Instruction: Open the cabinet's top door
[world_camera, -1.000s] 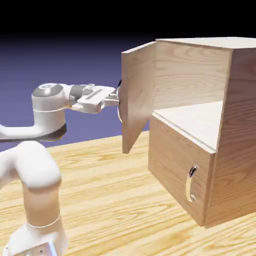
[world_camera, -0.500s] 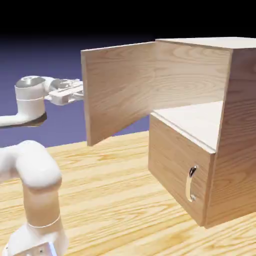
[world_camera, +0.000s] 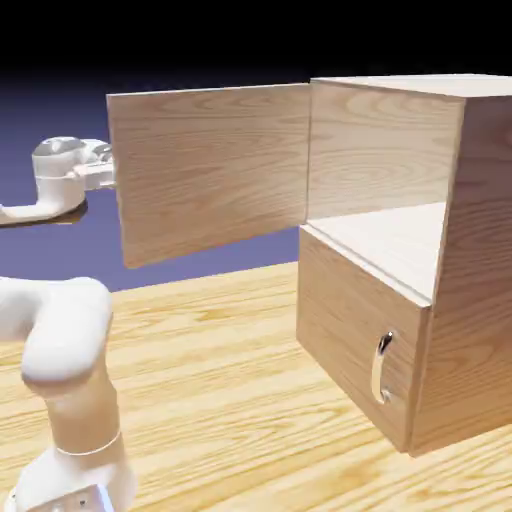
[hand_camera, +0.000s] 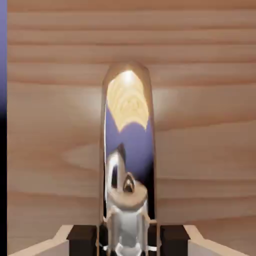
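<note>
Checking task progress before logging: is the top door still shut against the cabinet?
No. In the exterior view the top door is swung wide open from the cabinet, baring the shelf inside.

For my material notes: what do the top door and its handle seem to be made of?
The top door looks like light wood with a matt finish: grain bands run across it. Its handle seems polished metal: it mirrors the wood and the backdrop. The end effector is closed on it.

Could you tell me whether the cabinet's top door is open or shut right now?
Open. The top door is swung far out from the cabinet, leaving the upper compartment exposed, while the gripper clasps its silver handle.
</note>
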